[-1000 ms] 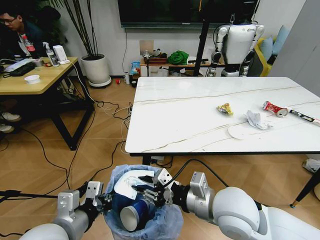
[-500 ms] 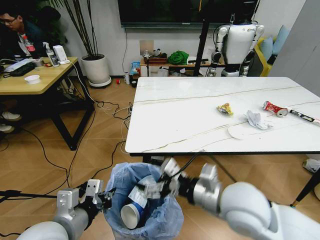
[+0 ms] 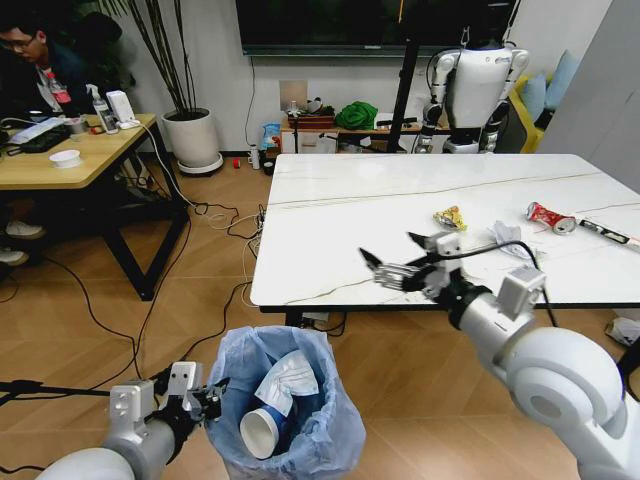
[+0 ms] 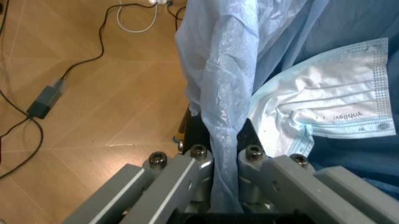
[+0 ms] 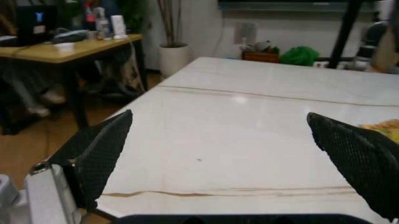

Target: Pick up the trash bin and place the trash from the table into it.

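Observation:
The trash bin, lined with a light-blue bag, is held up off the floor in front of the table. A blue-and-white paper cup and a white face mask lie inside it. My left gripper is shut on the bag's rim, with the mask just beyond. My right gripper hangs open and empty over the table's front edge, its black pads spread wide. On the table lie a yellow wrapper, a tissue, a red can, a dark stick wrapper and a white lid.
A wooden desk with a seated person stands at the left. Cables trail over the floor between desk and table. A potted plant, a low shelf and another robot line the back wall.
My right gripper has let the white mask drop into the bin, risen out of it and swung up and right to the table's front edge. The left gripper has stayed on the bag.

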Controlling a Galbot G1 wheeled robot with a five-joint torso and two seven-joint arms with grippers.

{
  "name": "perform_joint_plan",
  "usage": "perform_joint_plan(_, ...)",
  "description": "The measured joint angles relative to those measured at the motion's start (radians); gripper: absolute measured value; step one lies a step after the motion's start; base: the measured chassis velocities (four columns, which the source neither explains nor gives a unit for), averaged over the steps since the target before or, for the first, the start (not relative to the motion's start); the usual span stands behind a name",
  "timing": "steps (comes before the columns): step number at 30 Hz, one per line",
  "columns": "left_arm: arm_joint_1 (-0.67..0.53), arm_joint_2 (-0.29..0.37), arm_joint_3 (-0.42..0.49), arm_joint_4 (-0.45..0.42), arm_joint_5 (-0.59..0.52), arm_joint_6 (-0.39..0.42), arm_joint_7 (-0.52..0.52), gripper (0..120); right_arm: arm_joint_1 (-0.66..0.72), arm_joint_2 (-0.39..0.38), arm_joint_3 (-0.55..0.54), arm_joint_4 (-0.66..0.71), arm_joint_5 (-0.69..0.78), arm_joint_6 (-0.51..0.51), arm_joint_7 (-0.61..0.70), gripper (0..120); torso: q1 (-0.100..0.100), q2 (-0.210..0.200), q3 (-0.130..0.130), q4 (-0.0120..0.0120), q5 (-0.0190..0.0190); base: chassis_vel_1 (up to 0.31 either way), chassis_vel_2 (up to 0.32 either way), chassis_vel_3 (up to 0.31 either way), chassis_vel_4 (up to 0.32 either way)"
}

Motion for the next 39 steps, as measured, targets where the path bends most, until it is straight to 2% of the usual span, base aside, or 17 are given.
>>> perform_joint_plan(1, 0.0, 0.0, 0.0, 0.0, 0.0, 0.0, 0.0, 0, 0.0, 0.0, 0.0, 0.0, 0.0, 0.0, 0.0, 100, 0.0, 0.0, 0.0, 0.0, 0.0, 0.0, 0.0, 0.0, 0.0)
perform_joint_plan(4, 0.008, -0.003, -0.007, 0.0, 0.0, 0.0, 0.0, 0, -0.071, 0.062, 0.103, 0.0, -0.087, 0.016, -0.034, 100, 0.0, 0.0, 0.0, -0.0001, 0.0, 0.0, 0.0, 0.0, 0.0)
perform_joint_plan(12, 0.012, -0.004, -0.012, 0.0, -0.004, 0.0, 0.0, 0, -0.102, 0.115, 0.193, 0.009, -0.113, 0.021, -0.038, 100, 0.0, 0.0, 0.0, 0.0, 0.0, 0.0, 0.0, 0.0, 0.0)
perform_joint_plan(23, 0.025, -0.015, -0.01, 0.0, 0.001, 0.0, 0.0, 0, -0.111, 0.132, 0.196, 0.015, -0.116, 0.02, -0.038, 100, 0.0, 0.0, 0.0, 0.0002, -0.0001, -0.004, -0.008, 0.009, 0.009)
perform_joint_plan(39, 0.031, -0.018, -0.009, 0.0, 0.005, 0.0, 0.001, 0, -0.117, 0.134, 0.204, -0.003, -0.117, 0.02, -0.039, 100, 0.0, 0.0, 0.0, 0.0001, -0.0001, -0.079, -0.082, 0.08, 0.073)
